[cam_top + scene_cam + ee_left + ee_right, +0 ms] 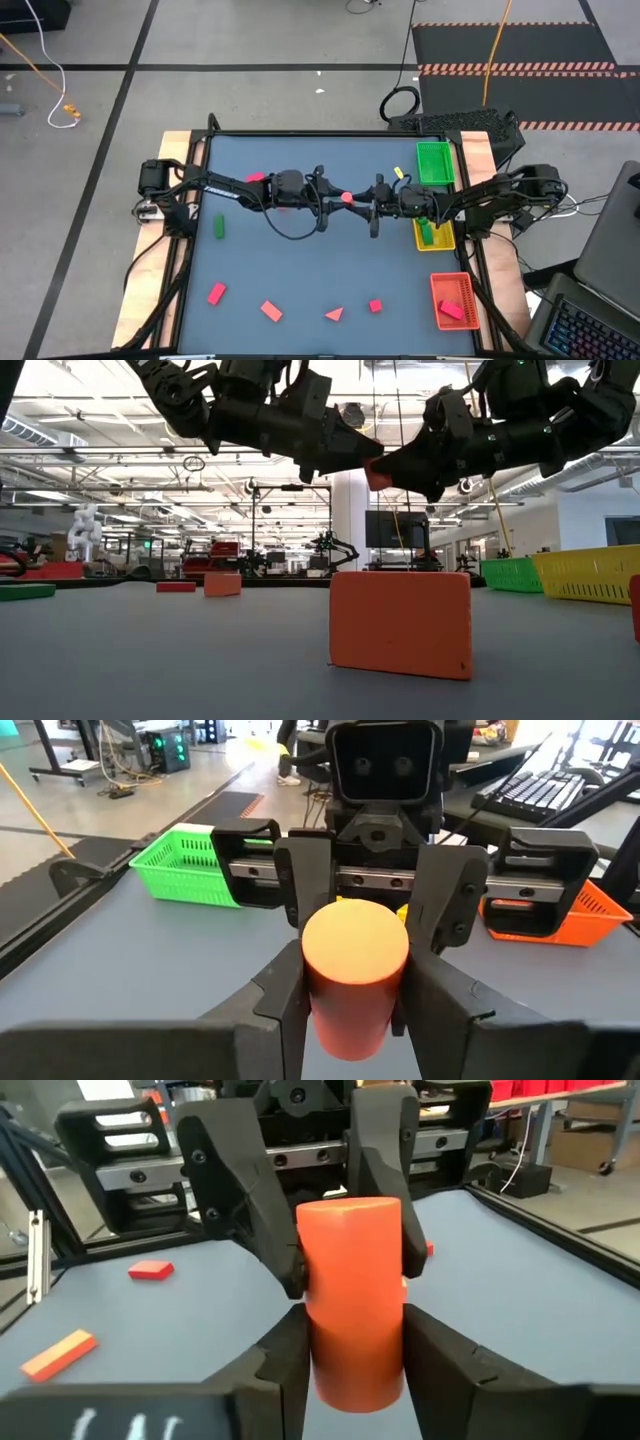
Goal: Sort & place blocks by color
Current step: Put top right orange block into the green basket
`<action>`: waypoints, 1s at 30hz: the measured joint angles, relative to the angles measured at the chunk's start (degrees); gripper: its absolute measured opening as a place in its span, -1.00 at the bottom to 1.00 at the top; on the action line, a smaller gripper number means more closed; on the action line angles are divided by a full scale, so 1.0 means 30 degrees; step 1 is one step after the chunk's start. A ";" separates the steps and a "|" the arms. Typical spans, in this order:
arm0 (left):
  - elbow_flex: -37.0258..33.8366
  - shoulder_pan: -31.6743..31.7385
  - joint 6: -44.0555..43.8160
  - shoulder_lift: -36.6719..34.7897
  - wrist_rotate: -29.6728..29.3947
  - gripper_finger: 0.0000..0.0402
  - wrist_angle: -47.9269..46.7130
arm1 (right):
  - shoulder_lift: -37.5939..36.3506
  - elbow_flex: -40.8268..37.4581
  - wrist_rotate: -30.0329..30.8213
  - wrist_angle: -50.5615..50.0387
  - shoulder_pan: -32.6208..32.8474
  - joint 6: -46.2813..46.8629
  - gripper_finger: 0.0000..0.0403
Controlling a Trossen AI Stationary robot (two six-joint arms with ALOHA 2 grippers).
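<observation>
Passing the red cylinder (347,197) mid-air, your left gripper (335,201) and right gripper (362,203) fingers both clamped it; next, release left.

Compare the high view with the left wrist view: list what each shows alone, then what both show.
High view only: a green block and four red blocks along the table's near edge. Left wrist view only: the room behind. Shared: left pincer, right pincer, both closed on the red cylinder, green tray, yellow tray, red tray.
</observation>
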 joint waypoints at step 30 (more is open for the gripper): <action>0.0004 0.0168 0.0826 -0.4160 -0.4324 0.38 -0.7548 | -0.7514 -0.0029 1.6713 -1.6795 -0.2999 0.2358 -0.41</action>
